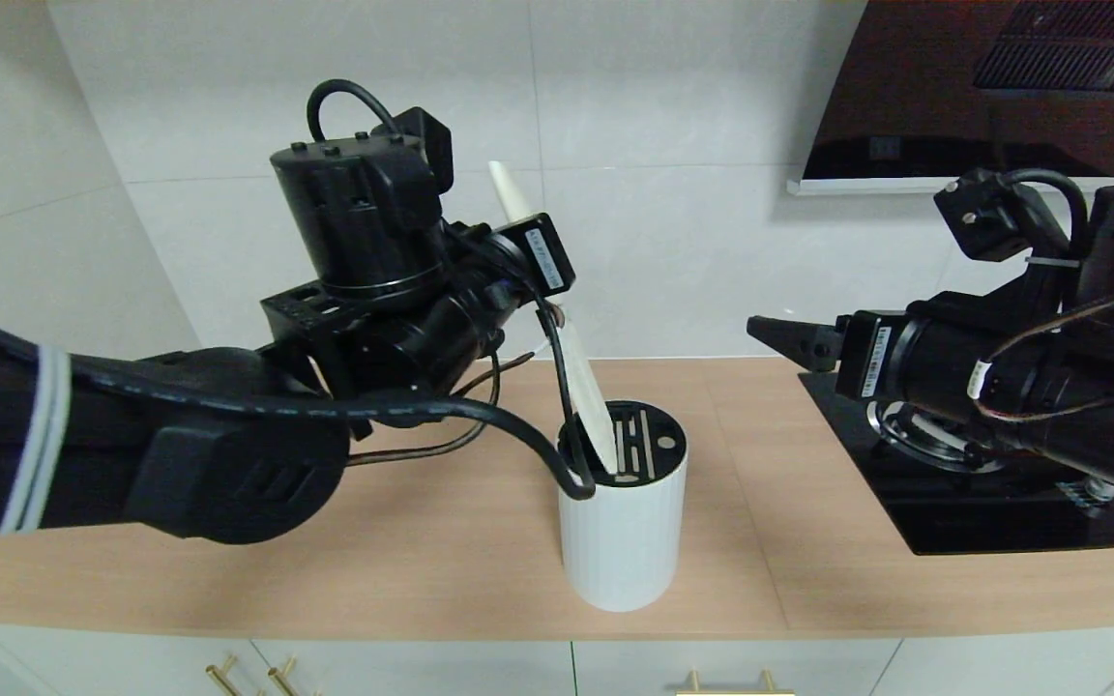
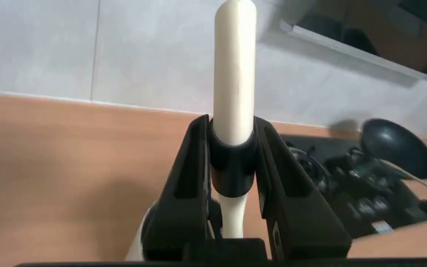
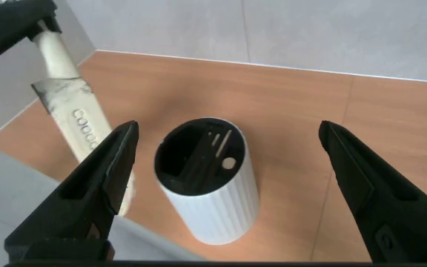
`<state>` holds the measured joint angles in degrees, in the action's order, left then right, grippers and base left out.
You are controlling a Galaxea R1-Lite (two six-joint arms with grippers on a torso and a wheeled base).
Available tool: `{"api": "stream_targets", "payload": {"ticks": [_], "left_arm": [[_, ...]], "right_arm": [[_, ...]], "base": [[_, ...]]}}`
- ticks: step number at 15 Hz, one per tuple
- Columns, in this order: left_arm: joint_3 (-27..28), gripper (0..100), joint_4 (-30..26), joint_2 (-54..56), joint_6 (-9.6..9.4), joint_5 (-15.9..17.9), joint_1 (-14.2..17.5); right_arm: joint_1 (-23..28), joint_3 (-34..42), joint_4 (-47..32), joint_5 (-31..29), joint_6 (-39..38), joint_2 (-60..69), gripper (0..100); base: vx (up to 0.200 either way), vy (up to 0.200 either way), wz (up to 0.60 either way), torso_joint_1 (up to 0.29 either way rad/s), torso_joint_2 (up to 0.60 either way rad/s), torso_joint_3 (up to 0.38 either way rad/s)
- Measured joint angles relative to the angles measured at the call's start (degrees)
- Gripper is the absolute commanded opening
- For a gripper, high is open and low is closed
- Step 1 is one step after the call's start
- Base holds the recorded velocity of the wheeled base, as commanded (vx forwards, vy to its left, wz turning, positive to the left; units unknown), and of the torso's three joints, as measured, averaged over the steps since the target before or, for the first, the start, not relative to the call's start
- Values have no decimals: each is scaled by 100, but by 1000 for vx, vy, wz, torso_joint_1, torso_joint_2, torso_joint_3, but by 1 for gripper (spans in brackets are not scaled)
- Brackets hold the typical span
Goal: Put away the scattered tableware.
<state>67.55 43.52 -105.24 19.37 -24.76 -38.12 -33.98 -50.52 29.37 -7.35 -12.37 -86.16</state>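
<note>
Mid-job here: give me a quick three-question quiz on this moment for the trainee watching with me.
1. True or false: the right gripper is shut on a spoon.
2. What does the left gripper hold?
A. a metal fork
B. the cream knife, by its handle
C. a glass cup
3. Fill in: the white holder stands upright on the wooden ____.

Key
1. False: its fingers are spread wide with nothing between them.
2. B
3. counter
</note>
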Motion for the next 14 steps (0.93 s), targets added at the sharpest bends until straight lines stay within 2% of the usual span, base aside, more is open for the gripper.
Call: {"api": "stream_targets", "payload": {"ticks": [2,3,4,7,14], "left_arm": [[-21,0,681,-269,-561,-417,-29],[-90,0,939,-368,-820,-510,-66],[-167,0,1059,-432,-963,-542,-110],[-258,0,1198,-578,-1086,-685,-226],[-211,0,1204,-744,-1081,-764,-254]], "right_arm": [[10,-2,5,-1,9,-60,100],[13,-2,9,-1,9,-74,100],[13,-2,7,-6,9,-85,100],[18,0,13,-11,110,-105,100],[16,27,13,-11,121,-116,100]], "base": [[0,0,0,0,0,0],[0,0,0,0,0,0],[0,0,0,0,0,0],[0,0,0,0,0,0],[0,0,0,0,0,0]]}}
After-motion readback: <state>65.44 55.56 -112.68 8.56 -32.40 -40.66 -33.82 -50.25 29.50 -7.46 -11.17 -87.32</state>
